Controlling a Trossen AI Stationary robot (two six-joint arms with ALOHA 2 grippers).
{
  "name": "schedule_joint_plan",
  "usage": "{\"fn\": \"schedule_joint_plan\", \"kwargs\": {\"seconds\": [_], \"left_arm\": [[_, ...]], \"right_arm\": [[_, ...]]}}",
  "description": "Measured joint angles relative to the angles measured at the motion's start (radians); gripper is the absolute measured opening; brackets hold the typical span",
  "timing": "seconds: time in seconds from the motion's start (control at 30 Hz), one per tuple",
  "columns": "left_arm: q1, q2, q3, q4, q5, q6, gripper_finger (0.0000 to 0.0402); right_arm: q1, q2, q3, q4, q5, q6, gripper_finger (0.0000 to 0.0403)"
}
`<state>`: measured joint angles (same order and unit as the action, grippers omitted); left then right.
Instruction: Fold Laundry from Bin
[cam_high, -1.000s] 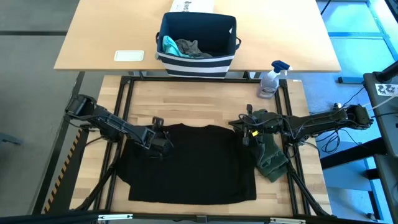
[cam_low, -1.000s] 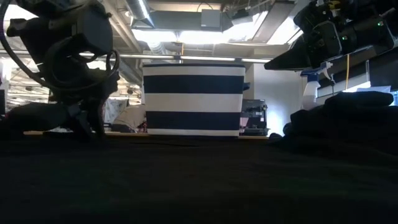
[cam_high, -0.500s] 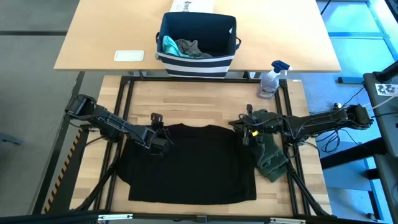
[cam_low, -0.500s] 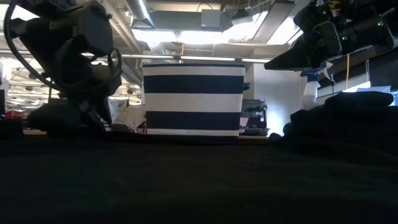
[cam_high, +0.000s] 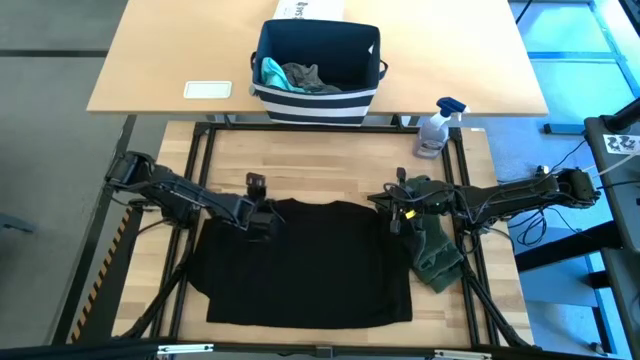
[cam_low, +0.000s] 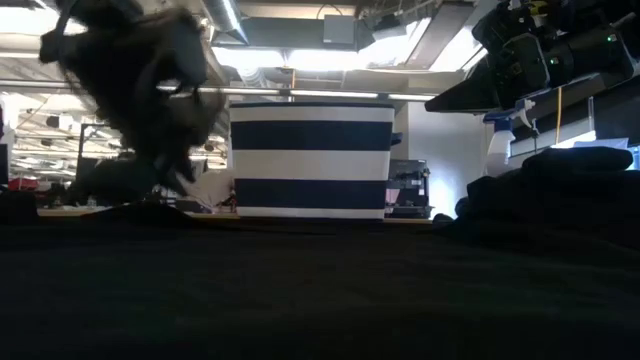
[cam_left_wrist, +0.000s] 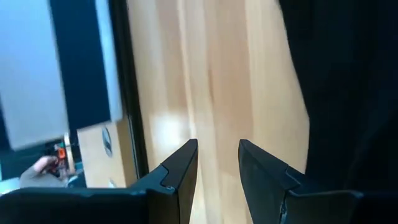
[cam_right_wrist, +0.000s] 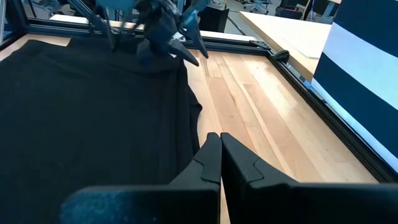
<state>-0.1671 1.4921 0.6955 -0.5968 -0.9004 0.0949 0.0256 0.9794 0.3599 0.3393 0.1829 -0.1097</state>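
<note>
The wooden surface (cam_high: 330, 170) carries a large black T-shirt (cam_high: 305, 262) spread flat, its place unchanged from a second ago. Beyond it on a lighter table stands the navy, white-striped bin (cam_high: 318, 70), holding a teal piece (cam_high: 270, 72) and a grey piece (cam_high: 308, 76). An olive-green piece (cam_high: 435, 245) lies bunched under the right arm. The left gripper (cam_high: 262, 212) has moved from the shirt's shoulder toward its collar edge, jaws apart and empty. The right gripper (cam_high: 392, 212) stays put, jaws together. No writing is readable.
</note>
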Motion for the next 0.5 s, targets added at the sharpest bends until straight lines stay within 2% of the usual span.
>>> {"fn": "schedule_joint_plan", "kwargs": {"seconds": [0.17, 0.3, 0.5], "left_arm": [[-0.026, 0.0, 0.142, 0.028, 0.137, 0.047, 0.0113], [-0.053, 0.0, 0.194, 0.142, 0.222, 0.069, 0.0113], [-0.074, 0.005, 0.195, 0.206, 0.29, 0.095, 0.0113]], "right_arm": [[0.0, 0.0, 0.0, -0.005, 0.0, 0.011, 0.0], [0.0, 0.0, 0.006, -0.04, -0.02, 0.051, 0.0], [0.001, 0.005, 0.132, -0.415, -0.03, 0.129, 0.0008]]}}
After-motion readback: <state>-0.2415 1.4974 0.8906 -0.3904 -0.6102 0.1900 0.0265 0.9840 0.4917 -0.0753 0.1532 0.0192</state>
